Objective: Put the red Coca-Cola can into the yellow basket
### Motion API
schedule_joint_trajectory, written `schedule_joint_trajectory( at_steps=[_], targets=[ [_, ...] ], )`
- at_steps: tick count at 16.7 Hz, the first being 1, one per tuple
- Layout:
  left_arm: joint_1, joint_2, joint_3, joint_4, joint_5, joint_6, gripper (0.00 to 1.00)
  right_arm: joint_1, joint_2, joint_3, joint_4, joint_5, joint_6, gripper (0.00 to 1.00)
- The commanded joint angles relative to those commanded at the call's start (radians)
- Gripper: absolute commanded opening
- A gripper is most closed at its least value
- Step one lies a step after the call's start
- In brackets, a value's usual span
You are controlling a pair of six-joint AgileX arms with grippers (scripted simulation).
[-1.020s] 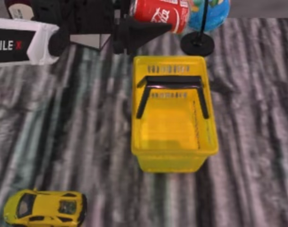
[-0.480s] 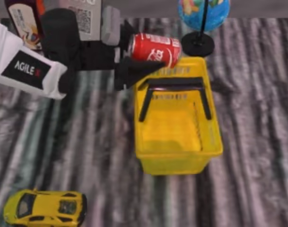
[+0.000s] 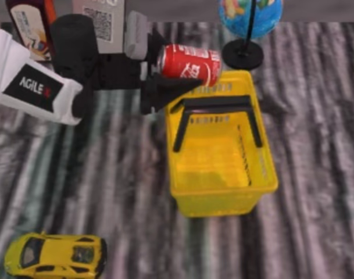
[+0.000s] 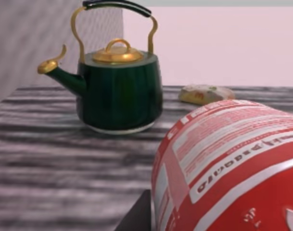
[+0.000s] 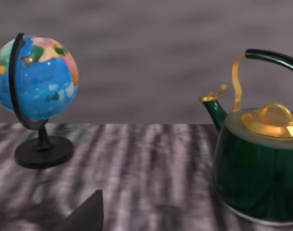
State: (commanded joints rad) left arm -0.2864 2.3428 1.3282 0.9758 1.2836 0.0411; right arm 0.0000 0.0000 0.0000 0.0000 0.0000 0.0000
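The red Coca-Cola can [image 3: 189, 64] lies on its side in the air, with my left gripper [image 3: 179, 72] shut on it. One dark finger [image 3: 168, 92] shows under the can; the other is hidden behind it. The can hangs over the back left corner of the yellow basket [image 3: 220, 203], whose black handles [image 3: 214, 104] are folded across its opening. In the left wrist view the can [image 4: 233, 168] fills the near corner beside a finger [image 4: 136, 216]. My right arm is outside the top view; its wrist view shows only one dark fingertip [image 5: 88, 214].
A yellow toy car [image 3: 54, 256] sits at the front left. A globe [image 3: 249, 14] on a black stand, a dark bottle [image 3: 28, 26] and a box with a QR code [image 3: 101, 23] line the back edge. A green kettle [image 5: 257, 159] stands near the right gripper.
My left gripper has brought the can from the back edge forward to the basket's rear rim, hardly moving in the last half second. The basket has slid slightly toward the front right.
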Motion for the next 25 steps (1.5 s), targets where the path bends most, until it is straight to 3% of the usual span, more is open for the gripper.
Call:
schedule_joint_trajectory(
  at_steps=[10, 21, 25],
  targets=[
    [0.0, 0.0, 0.0, 0.0, 0.0, 0.0, 0.98, 0.0, 0.0, 0.0, 0.0, 0.0, 0.0, 1.0],
    [-0.001, -0.013, -0.004, -0.007, -0.008, -0.003, 1.0, 0.004, 0.01, 0.01, -0.009, -0.001, -0.006, 1.0],
    [0.03, -0.158, -0.069, -0.078, -0.1, -0.049, 1.0, 0.059, 0.154, 0.155, -0.133, -0.004, -0.09, 1.0]
  ],
)
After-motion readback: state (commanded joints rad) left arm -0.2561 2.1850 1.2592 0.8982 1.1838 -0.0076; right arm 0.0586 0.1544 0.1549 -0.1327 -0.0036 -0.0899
